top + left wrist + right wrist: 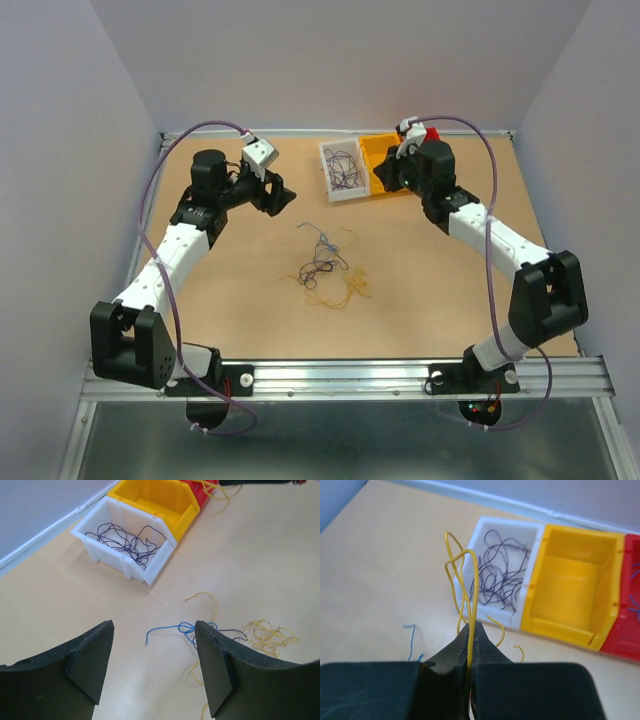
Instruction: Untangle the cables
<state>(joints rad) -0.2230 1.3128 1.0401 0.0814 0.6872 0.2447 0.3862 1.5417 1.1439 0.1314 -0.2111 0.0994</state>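
Observation:
A loose clump of thin cables (325, 268), yellow, dark purple and blue, lies on the tan table at mid-centre. My right gripper (385, 178) hovers by the bins and is shut on yellow cable (470, 580), whose loops stick up past the closed fingertips (479, 635). My left gripper (281, 194) is open and empty, above the table to the left of the clump. In the left wrist view the blue cable (170, 628) lies between and just beyond my open fingers (102, 645), with yellow strands (270, 636) to the right.
Three small bins stand in a row at the back: white (345, 196) holding dark purple wires (125, 540), yellow (378, 150) and red (432, 133). They also show in the right wrist view: white (505, 616), yellow (560, 630), red (625, 640). Walls enclose the table.

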